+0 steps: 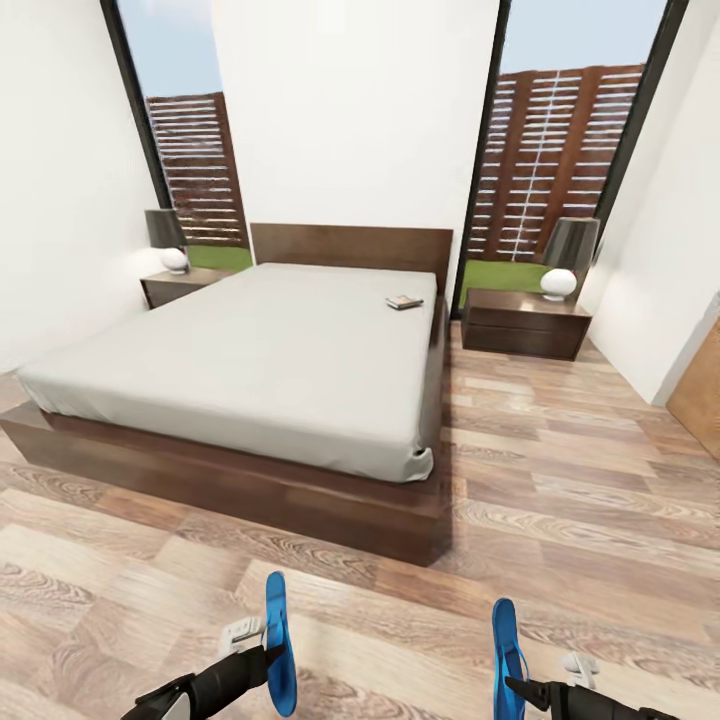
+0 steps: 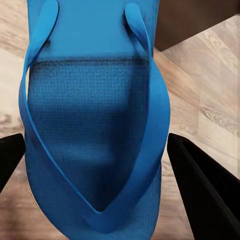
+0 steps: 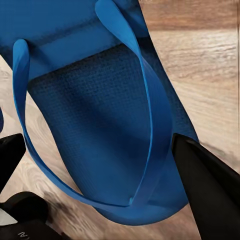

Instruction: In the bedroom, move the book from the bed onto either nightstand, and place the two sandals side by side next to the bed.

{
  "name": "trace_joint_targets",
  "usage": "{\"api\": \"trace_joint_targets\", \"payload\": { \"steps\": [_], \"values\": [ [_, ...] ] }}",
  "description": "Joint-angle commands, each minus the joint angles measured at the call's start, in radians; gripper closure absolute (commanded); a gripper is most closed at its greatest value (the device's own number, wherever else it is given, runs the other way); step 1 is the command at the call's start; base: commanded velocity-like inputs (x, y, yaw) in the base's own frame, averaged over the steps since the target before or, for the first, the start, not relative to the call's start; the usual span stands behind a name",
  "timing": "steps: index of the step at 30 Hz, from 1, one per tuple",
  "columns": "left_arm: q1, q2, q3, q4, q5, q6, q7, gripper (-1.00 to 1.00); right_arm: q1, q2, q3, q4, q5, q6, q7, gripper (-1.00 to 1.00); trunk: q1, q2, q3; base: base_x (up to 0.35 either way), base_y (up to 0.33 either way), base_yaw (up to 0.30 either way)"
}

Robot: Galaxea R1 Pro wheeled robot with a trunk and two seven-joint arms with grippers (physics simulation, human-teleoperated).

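Note:
The book (image 1: pixel 404 301) lies on the bed's grey mattress (image 1: pixel 260 350), near the headboard on the right side. One nightstand (image 1: pixel 180 285) stands left of the bed and the other nightstand (image 1: pixel 525 322) stands right of it. My left gripper (image 1: pixel 268 655) is shut on a blue sandal (image 1: pixel 280 645), held on edge above the floor in front of the bed's foot. That sandal (image 2: pixel 95 125) sits between the black fingers (image 2: pixel 205 190). My right gripper (image 1: pixel 522 688) is shut on the second blue sandal (image 1: pixel 507 655); in the right wrist view this sandal (image 3: pixel 100 115) lies between its fingers (image 3: pixel 210 185).
Each nightstand carries a lamp (image 1: pixel 168 240) (image 1: pixel 565 258). Wood-plank floor (image 1: pixel 560 460) runs along the bed's right side up to the right nightstand. A brown door panel (image 1: pixel 700 390) is at the right wall. Tall windows flank the headboard.

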Motion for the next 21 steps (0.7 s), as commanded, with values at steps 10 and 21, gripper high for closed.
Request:
{"api": "trace_joint_targets", "payload": {
  "steps": [10, 21],
  "values": [
    [0.0, 0.0, -0.005, -0.001, 0.01, 0.008, 0.0, 1.0, -0.001, 0.0, -0.008, 0.0, 0.009, 0.003, 0.004, 1.0, -0.023, 0.042, 0.018, 0.0, 0.0, -0.221],
    [0.0, 0.004, -0.005, 0.0, 0.012, 0.007, -0.003, 1.0, -0.001, -0.001, -0.009, 0.0, 0.005, 0.003, 0.004, 1.0, -0.023, 0.042, 0.018, 0.0, 0.0, -0.249]
  ]
}}
